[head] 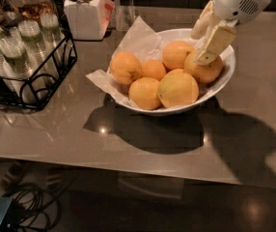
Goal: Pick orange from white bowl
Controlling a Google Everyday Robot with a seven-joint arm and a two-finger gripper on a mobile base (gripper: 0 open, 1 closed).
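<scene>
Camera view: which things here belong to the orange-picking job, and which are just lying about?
Job in hand:
- gripper, open, over the bowl's right side
- orange under it
- white bowl

Lying about:
- five other oranges
- paper liner
- white lidded jar
- wire rack of lidded cups
- table

The scene is viewed by one camera, set high before the table (56, 129) and tilted down at close range; the white bowl (216, 93) is centred, with the gripper (197, 49) at upper right.
</scene>
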